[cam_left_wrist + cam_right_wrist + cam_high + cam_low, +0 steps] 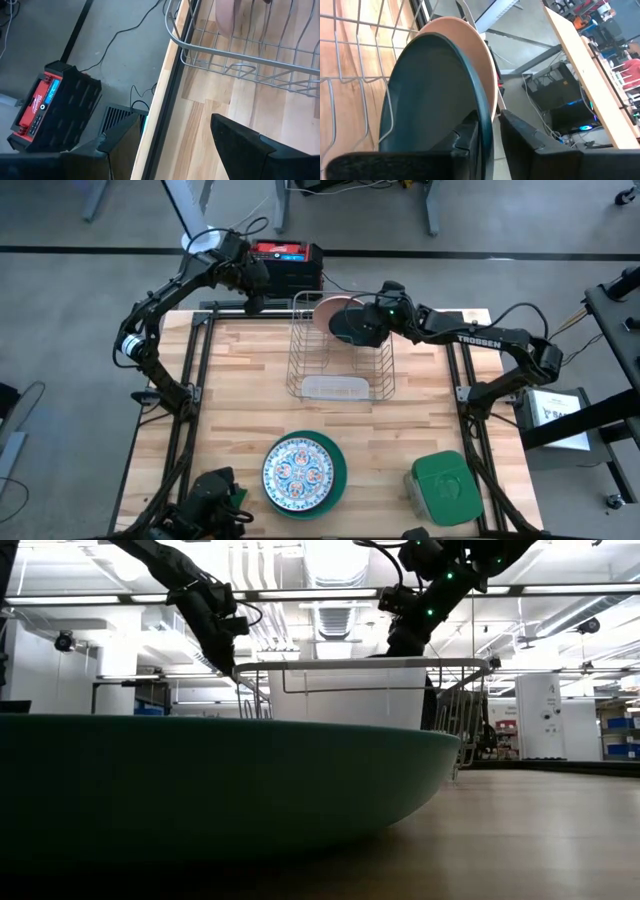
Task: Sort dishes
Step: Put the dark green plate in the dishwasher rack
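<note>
The right tool narrowly straddles the dark plate's rim — standing it upright in the rack; the left tool waits wide.

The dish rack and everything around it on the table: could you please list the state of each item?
Wire dish rack: upright, holding two plates.
Salmon-pink round plate: on edge in rack.
Dark teal round plate: on edge in rack, rim between right end effector fingers.
White ornamented plate: flat, stacked on bright teal-green plate.
Green-lidded square container: closed.
Left end effector: open, empty, off the table's far edge.
</note>
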You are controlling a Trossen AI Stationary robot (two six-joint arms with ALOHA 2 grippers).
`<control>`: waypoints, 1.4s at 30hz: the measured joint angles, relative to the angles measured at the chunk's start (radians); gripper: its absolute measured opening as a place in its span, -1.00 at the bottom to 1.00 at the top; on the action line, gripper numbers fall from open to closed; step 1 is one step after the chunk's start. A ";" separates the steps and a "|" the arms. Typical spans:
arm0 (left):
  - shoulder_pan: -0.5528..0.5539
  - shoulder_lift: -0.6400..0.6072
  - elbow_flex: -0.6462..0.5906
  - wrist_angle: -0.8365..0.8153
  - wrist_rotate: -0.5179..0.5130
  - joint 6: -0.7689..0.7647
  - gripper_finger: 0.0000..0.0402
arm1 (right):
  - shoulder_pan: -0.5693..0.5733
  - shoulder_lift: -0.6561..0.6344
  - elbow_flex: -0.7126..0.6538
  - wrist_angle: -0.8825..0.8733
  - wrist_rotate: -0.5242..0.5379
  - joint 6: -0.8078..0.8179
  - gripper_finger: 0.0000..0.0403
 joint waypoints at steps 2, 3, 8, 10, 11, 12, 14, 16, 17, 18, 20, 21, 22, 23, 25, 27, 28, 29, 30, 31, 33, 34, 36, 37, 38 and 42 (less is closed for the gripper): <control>0.000 0.000 0.000 -0.006 0.000 0.000 0.16 | 0.000 0.000 0.000 0.000 0.000 0.011 -0.60; 0.000 0.000 0.000 -0.008 0.000 0.000 0.16 | 0.000 0.000 0.000 0.000 0.000 0.012 -0.58; 0.000 0.000 0.000 -0.010 0.000 -0.009 0.16 | 0.000 0.000 0.000 0.000 0.001 0.012 -0.46; 0.000 0.000 0.000 -0.010 0.000 -0.009 0.16 | 0.000 0.000 0.001 0.000 0.001 0.012 -0.39; 0.000 0.000 0.000 -0.010 0.000 -0.009 0.16 | 0.000 0.000 0.004 -0.001 0.001 0.012 -0.36; 0.000 0.000 0.000 -0.010 0.000 -0.009 0.16 | 0.000 0.000 0.010 -0.001 0.001 0.012 -0.33; 0.000 0.000 0.000 -0.010 0.000 -0.009 0.16 | -0.001 0.000 0.020 0.000 0.002 0.003 -0.27; 0.000 0.000 0.000 -0.010 0.000 -0.011 0.16 | -0.001 0.000 0.030 0.000 0.002 -0.017 -0.22; 0.000 0.000 0.000 -0.010 0.000 -0.011 0.16 | -0.001 0.000 0.035 0.000 0.002 -0.028 -0.20; 0.000 0.000 0.000 -0.010 0.000 -0.011 0.16 | -0.001 0.000 0.042 0.000 0.002 -0.039 -0.18; 0.000 0.000 0.000 -0.010 0.000 -0.011 0.16 | -0.004 0.000 0.056 0.001 0.002 -0.054 -0.15; 0.000 0.000 0.000 -0.010 0.000 -0.011 0.16 | -0.005 0.000 0.063 0.001 0.001 -0.059 -0.13; 0.000 0.000 0.000 -0.010 0.000 -0.011 0.16 | -0.006 0.000 0.070 0.002 0.000 -0.063 -0.12; 0.000 0.000 0.000 -0.010 0.000 -0.011 0.16 | -0.006 0.000 0.075 0.002 0.001 -0.070 -0.11; 0.000 0.000 0.000 -0.010 0.000 -0.011 0.16 | -0.006 0.000 0.083 0.003 0.000 -0.082 -0.10; 0.000 0.000 0.000 -0.010 0.000 -0.011 0.16 | -0.006 0.000 0.087 0.003 0.000 -0.086 -0.10; 0.000 0.000 0.000 -0.011 0.000 -0.011 0.16 | -0.006 0.000 0.087 0.004 -0.001 -0.085 -0.10; 0.000 0.000 0.000 -0.012 0.000 -0.011 0.16 | -0.006 0.000 0.087 0.004 -0.003 -0.083 -0.10; 0.000 0.000 0.000 -0.015 0.000 -0.011 0.16 | -0.006 0.000 0.087 0.004 -0.004 -0.077 -0.10; 0.000 0.000 0.000 -0.018 0.000 -0.012 0.16 | -0.006 0.001 0.087 0.004 -0.004 -0.071 -0.10; 0.000 0.000 0.000 -0.019 0.000 -0.012 0.16 | -0.007 0.006 0.086 0.004 -0.004 -0.065 -0.09; 0.000 0.000 0.000 -0.020 0.000 -0.012 0.16 | -0.008 0.009 0.085 0.002 -0.004 -0.065 -0.09; 0.000 0.000 0.000 -0.021 0.000 -0.012 0.16 | -0.008 0.012 0.086 0.000 -0.004 -0.070 -0.08; 0.000 0.000 0.000 -0.022 0.000 -0.012 0.16 | -0.008 0.013 0.089 -0.002 -0.004 -0.070 -0.08; 0.000 0.000 0.000 -0.026 0.000 -0.013 0.16 | -0.008 0.013 0.094 -0.001 -0.005 -0.070 -0.08; 0.000 0.000 0.000 -0.041 0.000 -0.017 0.16 | -0.008 0.006 0.108 0.000 -0.005 -0.068 -0.08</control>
